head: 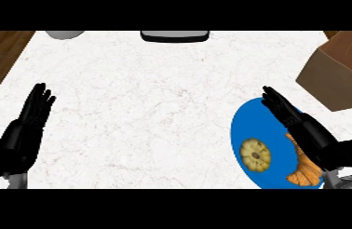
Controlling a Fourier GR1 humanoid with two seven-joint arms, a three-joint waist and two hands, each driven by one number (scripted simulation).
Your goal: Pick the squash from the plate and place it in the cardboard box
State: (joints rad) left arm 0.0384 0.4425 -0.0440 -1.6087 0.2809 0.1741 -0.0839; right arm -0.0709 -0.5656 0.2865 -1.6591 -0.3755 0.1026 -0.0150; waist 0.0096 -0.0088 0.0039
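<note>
A blue plate [249,125] lies at the right of the white counter. On it sit a round yellowish squash [256,154] and an orange ribbed croissant [304,170] to its right, partly hidden by my forearm. My right hand [282,107] hovers over the plate's upper part with straight fingers pointing up and left, holding nothing. The cardboard box [330,72] stands at the right edge, beyond the plate. My left hand [34,109] is open near the left edge, fingers up, resting.
A grey rounded object [65,34] and a black-rimmed white item [174,35] sit at the counter's far edge. Brown wood floor [12,44] shows past the counter's left corner.
</note>
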